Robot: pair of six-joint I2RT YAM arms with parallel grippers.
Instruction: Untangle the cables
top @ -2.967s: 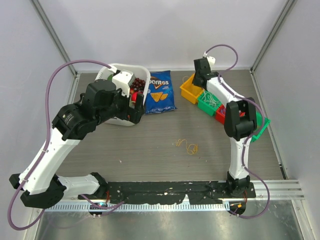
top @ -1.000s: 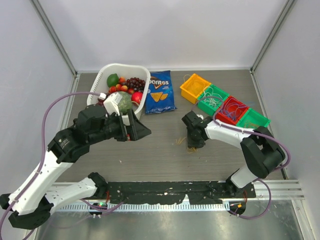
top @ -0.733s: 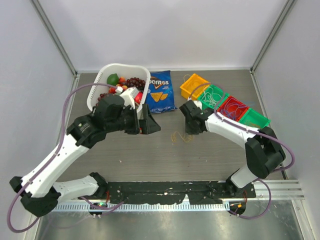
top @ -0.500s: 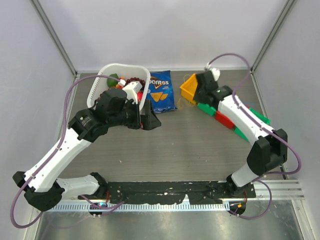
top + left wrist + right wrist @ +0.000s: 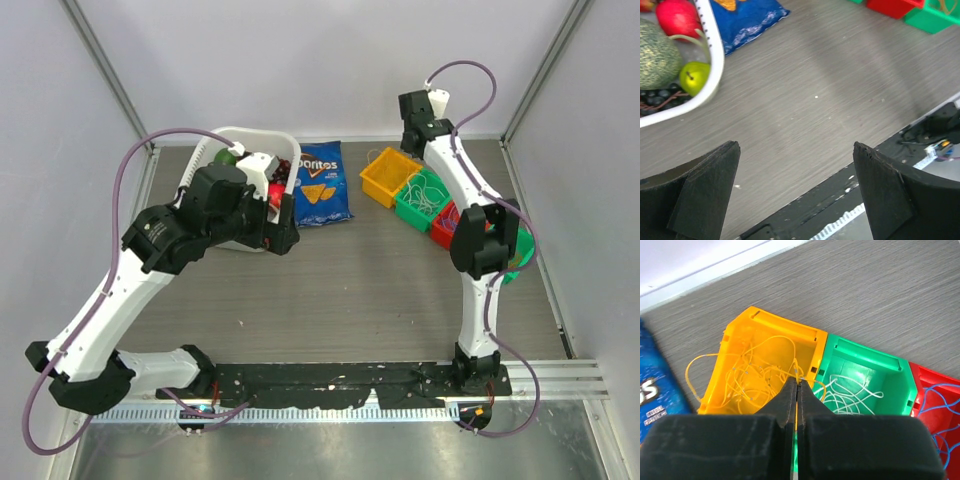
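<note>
In the right wrist view my right gripper (image 5: 797,383) is shut on a thin yellow cable (image 5: 796,366), which loops out at its tips. It hangs above the wall between the yellow bin (image 5: 740,335) and the green bin (image 5: 865,352). More yellow cables (image 5: 757,372) lie tangled in the yellow bin, white cables (image 5: 855,390) in the green bin, and blue cables (image 5: 942,400) in the red bin (image 5: 935,377). From above, the right gripper (image 5: 408,150) is raised over the yellow bin (image 5: 385,180). My left gripper (image 5: 284,238) stands open and empty beside the basket, with bare table between its fingers (image 5: 705,192).
A white basket (image 5: 222,135) of fruit stands at the back left, partly hidden beneath my left arm. A blue Doritos bag (image 5: 318,185) lies beside it. The row of bins continues with a green bin (image 5: 420,200), a red bin (image 5: 445,225) and a further green one (image 5: 518,252).
My right gripper closed on the yellow cable at the table's middle and carried it back right to over the bins. The left arm drew back toward the basket, still open.
</note>
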